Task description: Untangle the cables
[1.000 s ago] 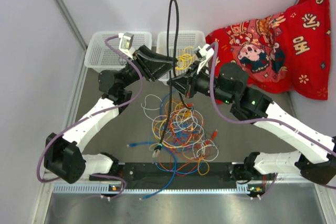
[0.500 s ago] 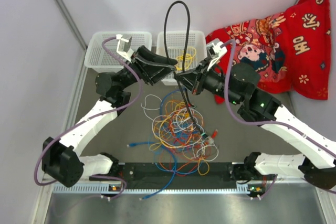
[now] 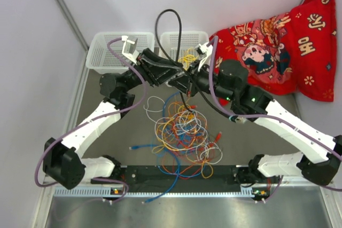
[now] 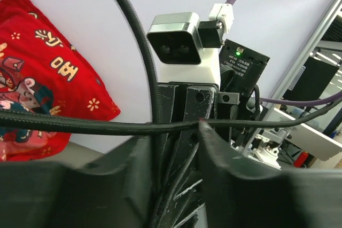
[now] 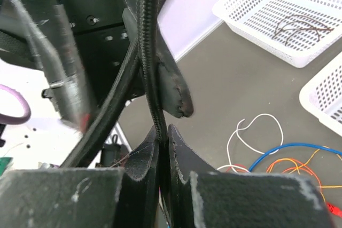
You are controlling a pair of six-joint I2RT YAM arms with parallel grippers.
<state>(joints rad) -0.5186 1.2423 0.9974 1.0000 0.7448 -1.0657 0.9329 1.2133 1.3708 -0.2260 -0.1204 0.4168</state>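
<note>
A thick black cable (image 3: 162,15) loops up over the baskets from the spot where both grippers meet. My right gripper (image 3: 180,83) is shut on it; the right wrist view shows that gripper (image 5: 163,132) pinching the braided black cable (image 5: 147,36) at the fingertips. My left gripper (image 3: 169,75) faces it, almost touching. In the left wrist view its jaws (image 4: 173,137) stand apart, and the black cable (image 4: 131,22) runs down through the gap and across the tips. The other cables (image 3: 181,129), a tangle of orange, blue, white and red, lie on the mat below.
Two white baskets stand at the back: the left basket (image 3: 107,52) holds a thin dark wire, and the right basket (image 3: 199,37) holds yellow cables (image 3: 188,57). A red cushion (image 3: 278,46) lies at the back right. White (image 5: 256,126) and blue (image 5: 291,147) wires lie under the right gripper.
The right gripper has barely moved, still holding the black cable close to the left gripper. The cable's loop has dropped lower and swung left. Its lower end has left the tangle.
</note>
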